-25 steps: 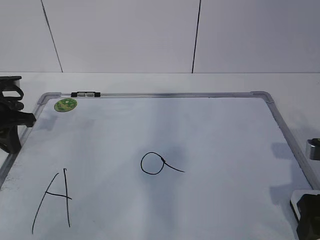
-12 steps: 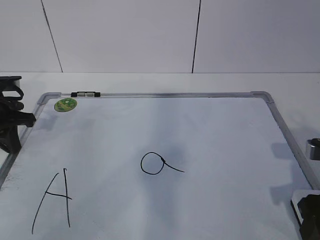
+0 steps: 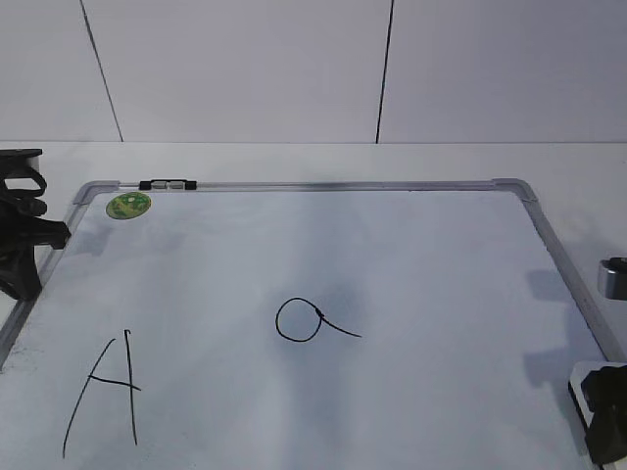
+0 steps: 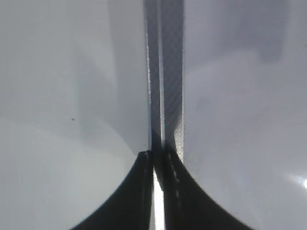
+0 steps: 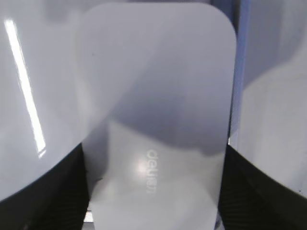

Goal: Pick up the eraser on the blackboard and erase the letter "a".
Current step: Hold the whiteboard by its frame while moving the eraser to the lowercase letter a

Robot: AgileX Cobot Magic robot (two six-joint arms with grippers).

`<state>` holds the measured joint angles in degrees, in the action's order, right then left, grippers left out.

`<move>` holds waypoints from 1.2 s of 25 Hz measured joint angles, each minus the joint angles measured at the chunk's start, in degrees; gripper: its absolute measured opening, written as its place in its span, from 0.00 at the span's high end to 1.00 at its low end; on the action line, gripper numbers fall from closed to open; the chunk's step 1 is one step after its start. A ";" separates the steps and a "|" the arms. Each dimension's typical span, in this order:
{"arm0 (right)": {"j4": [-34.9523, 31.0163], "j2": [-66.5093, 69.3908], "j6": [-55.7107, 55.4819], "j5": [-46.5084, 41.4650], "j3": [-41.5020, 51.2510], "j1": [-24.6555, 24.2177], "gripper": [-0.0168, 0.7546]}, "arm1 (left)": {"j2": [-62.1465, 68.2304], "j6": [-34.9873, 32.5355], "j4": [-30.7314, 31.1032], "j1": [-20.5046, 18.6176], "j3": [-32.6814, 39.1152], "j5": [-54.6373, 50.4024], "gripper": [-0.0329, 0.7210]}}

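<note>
The blackboard [image 3: 411, 245] is a white board with a grey frame and a round green sticker [image 3: 128, 206]. The letter "a" [image 3: 313, 320] is drawn near its middle. The eraser [image 3: 586, 380] is a white block at the board's near right corner, and it fills the right wrist view [image 5: 153, 72]. My right gripper [image 3: 609, 423] [image 5: 154, 155] has a finger against each long side of the eraser. My left gripper [image 3: 22, 245] [image 4: 156, 155] is shut and empty over the board's left frame [image 4: 165, 72].
A larger capital A [image 3: 103, 392] is drawn at the board's near left. A small black-and-silver marker [image 3: 168, 184] lies on the top frame. A silver part of the right arm [image 3: 613, 278] shows at the right edge. A white wall stands behind the table.
The right gripper and the eraser have shifted slightly up and left at the corner, and more of the eraser shows. The silver arm part moved up. The left arm has not moved.
</note>
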<state>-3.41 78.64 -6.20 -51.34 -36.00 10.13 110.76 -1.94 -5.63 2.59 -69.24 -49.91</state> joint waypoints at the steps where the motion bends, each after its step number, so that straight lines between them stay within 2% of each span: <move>1: 0.00 0.00 0.00 -0.17 0.00 0.00 0.28 | 0.00 0.00 0.00 0.00 0.00 0.00 0.93; 7: 0.10 0.00 0.00 -2.22 -1.89 0.00 0.28 | 0.00 0.00 -0.09 0.00 0.00 0.00 0.93; 11: 0.10 0.00 -0.70 -8.24 -8.22 0.00 0.28 | 0.00 0.00 -0.09 0.00 0.00 0.00 0.93; 18: 0.19 3.90 -0.96 -12.95 -19.29 0.74 0.28 | 0.00 0.00 -0.09 0.00 0.00 0.00 0.93; 30: 0.22 21.57 -1.31 -13.82 -37.35 13.39 0.28 | 0.00 0.00 -0.19 0.00 -0.04 -0.13 0.93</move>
<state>-3.18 100.21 -7.51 -65.16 -73.35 23.51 110.76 -1.94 -5.82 2.59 -69.28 -50.04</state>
